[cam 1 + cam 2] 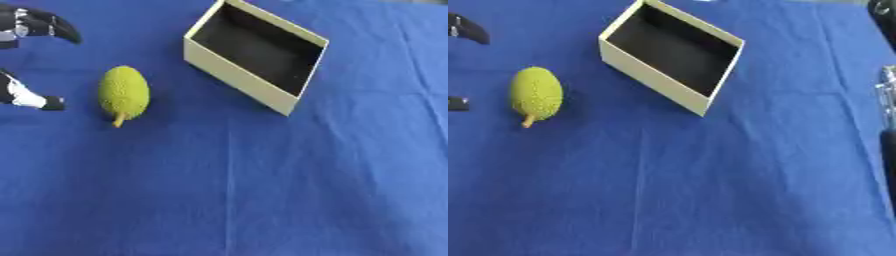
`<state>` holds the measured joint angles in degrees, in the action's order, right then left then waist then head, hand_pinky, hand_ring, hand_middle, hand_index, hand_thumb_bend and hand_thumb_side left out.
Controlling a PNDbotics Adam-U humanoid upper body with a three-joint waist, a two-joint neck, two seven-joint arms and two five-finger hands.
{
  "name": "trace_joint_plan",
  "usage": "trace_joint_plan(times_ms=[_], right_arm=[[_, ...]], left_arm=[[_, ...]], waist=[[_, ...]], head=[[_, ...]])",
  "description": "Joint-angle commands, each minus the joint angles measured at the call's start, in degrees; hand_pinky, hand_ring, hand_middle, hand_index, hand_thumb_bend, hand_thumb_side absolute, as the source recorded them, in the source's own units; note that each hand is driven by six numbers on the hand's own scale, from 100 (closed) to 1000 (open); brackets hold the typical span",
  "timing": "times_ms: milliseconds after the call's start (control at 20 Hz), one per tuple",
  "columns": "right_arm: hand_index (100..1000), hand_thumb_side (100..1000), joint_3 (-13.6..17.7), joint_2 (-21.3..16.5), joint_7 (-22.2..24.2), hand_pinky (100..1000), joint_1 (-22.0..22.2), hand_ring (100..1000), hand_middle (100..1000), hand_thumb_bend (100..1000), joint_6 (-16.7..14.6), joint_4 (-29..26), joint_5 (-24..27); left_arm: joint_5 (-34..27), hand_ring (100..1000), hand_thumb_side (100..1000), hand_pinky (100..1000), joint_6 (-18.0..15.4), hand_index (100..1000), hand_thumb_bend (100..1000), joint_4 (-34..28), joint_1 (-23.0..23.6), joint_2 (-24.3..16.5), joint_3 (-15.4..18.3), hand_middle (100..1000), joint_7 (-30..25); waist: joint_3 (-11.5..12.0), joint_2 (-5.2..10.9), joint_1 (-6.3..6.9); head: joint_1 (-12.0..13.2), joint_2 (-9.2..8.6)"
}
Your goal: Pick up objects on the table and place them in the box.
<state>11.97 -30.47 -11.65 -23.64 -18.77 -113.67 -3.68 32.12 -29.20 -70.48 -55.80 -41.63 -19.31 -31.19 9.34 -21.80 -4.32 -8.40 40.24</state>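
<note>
A green bumpy oval fruit with a short yellowish stem lies on the blue cloth, stem pointing toward me. The cream box stands open to its right, its dark inside empty. My left hand shows at the left edge, just left of the fruit. It is open, with the fingers arched above and the thumb below, apart from the fruit and holding nothing. Of my right arm only a black and silver stretch shows at the right edge; the rest of its hand is out of view.
Blue cloth covers the whole table, with a faint crease running down the middle. The box sits askew, one corner pointing toward me.
</note>
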Motion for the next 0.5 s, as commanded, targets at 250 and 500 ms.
trace_joint_plan(times_ms=[250, 500], right_arm=[[767, 501, -0.35, -0.80, 0.89, 768, -0.14, 754, 630, 100, 0.16, -0.93, 0.56], [767, 507, -0.58, -0.54, 1.21, 770, -0.05, 754, 628, 100, 0.32, -0.93, 0.74]], left_arm=[[2.79, 907, 416, 885, 4.94, 897, 676, -0.42, 0.40, 1.16, -0.69, 874, 1.76], [3.51, 896, 398, 876, 6.95, 899, 610, -0.88, 0.55, 3.24, -0.69, 867, 4.71]], waist=[[-0.23, 1.32, 0.28], [-0.28, 1.26, 0.14]], head=[[0.24, -0.92], [0.47, -1.12]])
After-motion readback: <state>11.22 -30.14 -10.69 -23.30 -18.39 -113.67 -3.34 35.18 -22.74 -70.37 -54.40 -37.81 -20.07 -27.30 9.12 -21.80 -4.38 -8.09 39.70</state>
